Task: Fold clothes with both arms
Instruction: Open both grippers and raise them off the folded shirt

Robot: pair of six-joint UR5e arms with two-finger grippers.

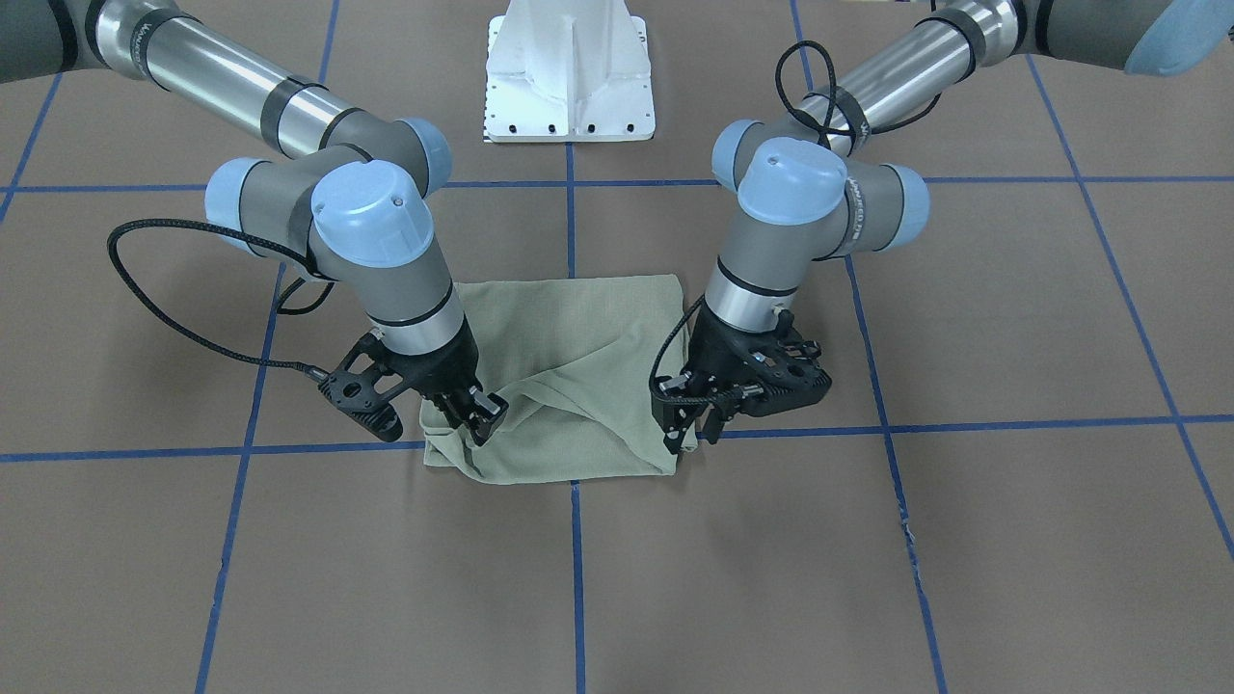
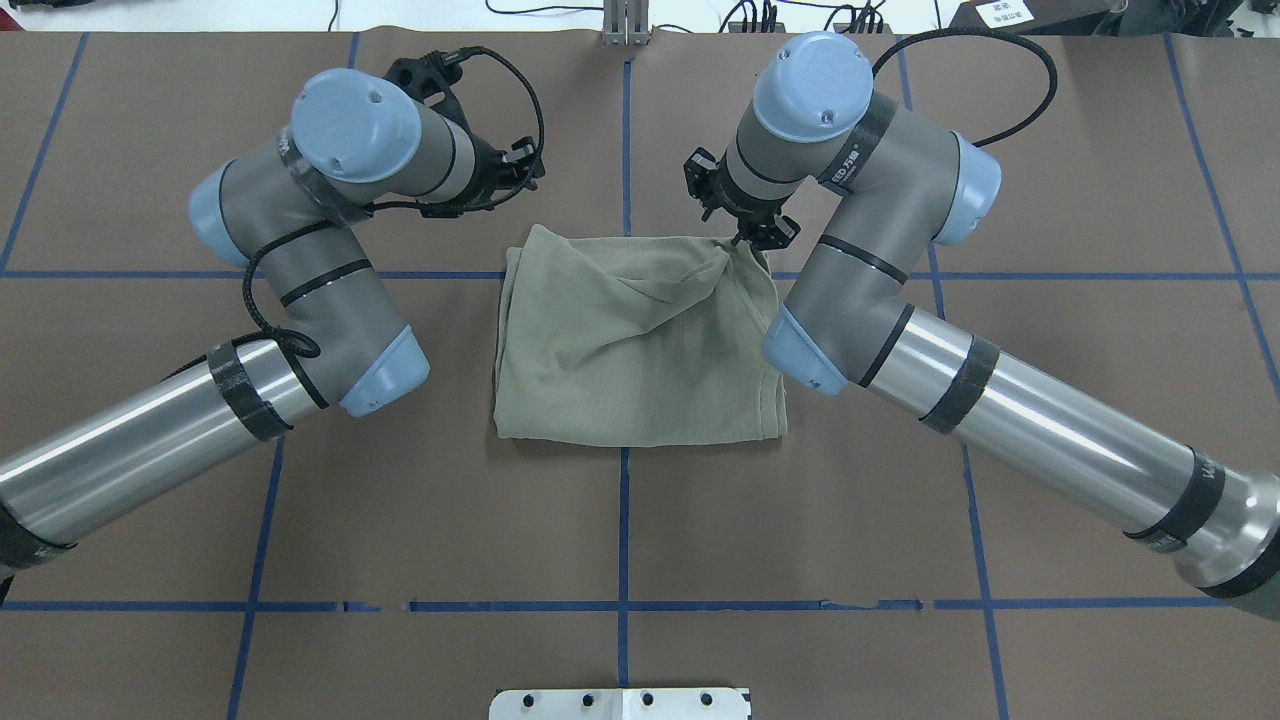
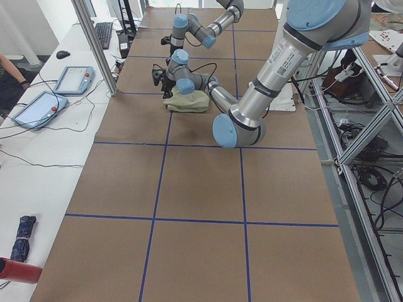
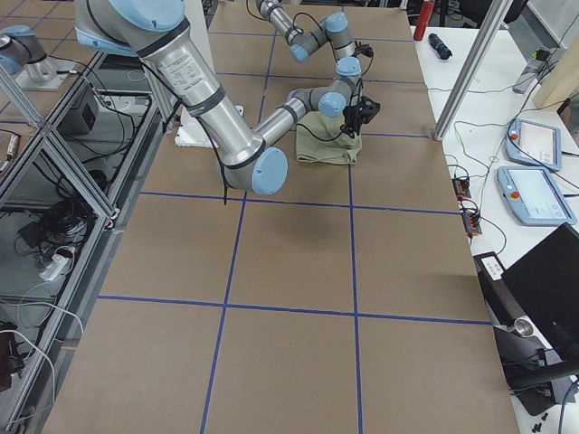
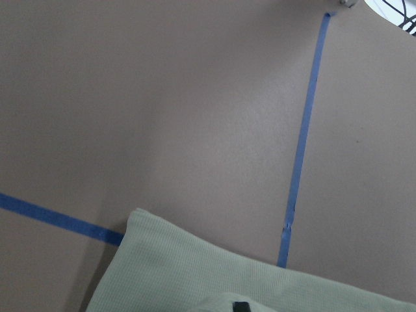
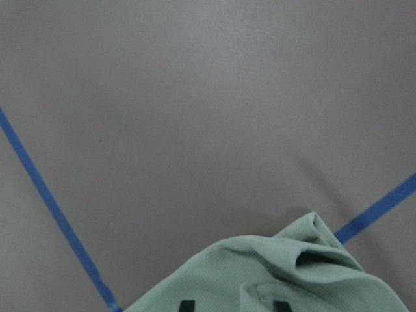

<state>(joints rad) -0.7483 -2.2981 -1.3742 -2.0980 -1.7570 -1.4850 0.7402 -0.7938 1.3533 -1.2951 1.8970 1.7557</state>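
The olive-green shirt (image 1: 569, 337) lies folded into a rough square on the brown table, also seen from overhead (image 2: 630, 360). My right gripper (image 1: 477, 419) is opening at a bunch of cloth at the shirt's far corner; creases run from it (image 2: 745, 235). The right wrist view shows that puckered cloth (image 6: 279, 266) between two dark fingertips. My left gripper (image 1: 689, 439) is near the other far corner, opening clear of the shirt's edge. The left wrist view shows the shirt (image 5: 195, 273) lying flat around one fingertip. The neck label and hang tag are hidden.
The white pedestal base (image 1: 569, 77) stands at the robot's side of the table. Blue tape lines (image 2: 624, 520) cross the brown surface. A side bench with tablets (image 3: 69, 78) and an aluminium post (image 3: 97, 47) runs along the far edge.
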